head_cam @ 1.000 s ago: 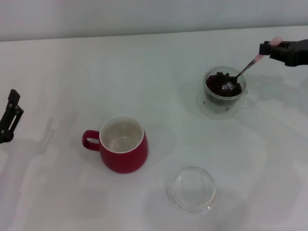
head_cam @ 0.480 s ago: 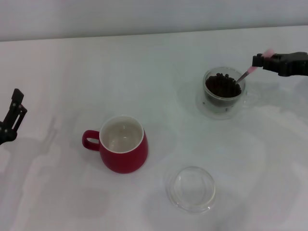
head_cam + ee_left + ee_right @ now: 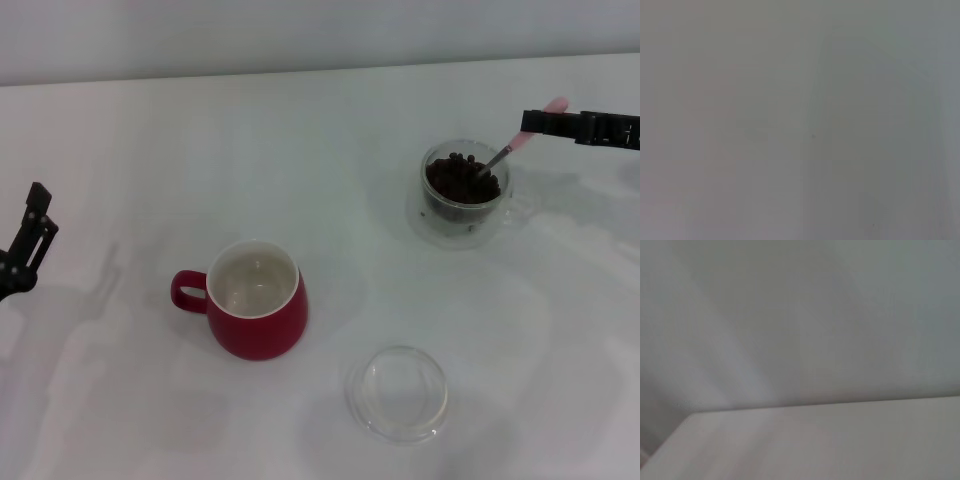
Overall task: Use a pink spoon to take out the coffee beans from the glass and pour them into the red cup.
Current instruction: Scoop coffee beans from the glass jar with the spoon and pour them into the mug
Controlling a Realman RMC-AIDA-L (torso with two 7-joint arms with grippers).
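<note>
White tabletop (image 3: 330,150) fills nearly the whole head view, pale and smooth with soft grey shadows, and it meets a plain light wall along its far edge; the right wrist view shows only that blank wall above a pale table edge, and the left wrist view shows nothing but flat grey surface. Toward the far right stands the glass (image 3: 465,195), clear and double-walled, holding a dark heap of coffee beans (image 3: 460,180). Above and just to the right of it, the right gripper (image 3: 537,122) reaches in from the right edge of the view, pinching the pale pink handle of the pink spoon (image 3: 512,147); the spoon slants down to the left, its metal end dipping among the beans. Nearer the robot and left of centre sits the red cup (image 3: 255,300), upright, white inside, its loop handle pointing left, well apart from the glass. A low clear glass dish (image 3: 397,393) lies on the table nearer still, to the right of the cup. At the left edge the left gripper (image 3: 25,240) hangs idle, well away from everything; its claw is spread.
</note>
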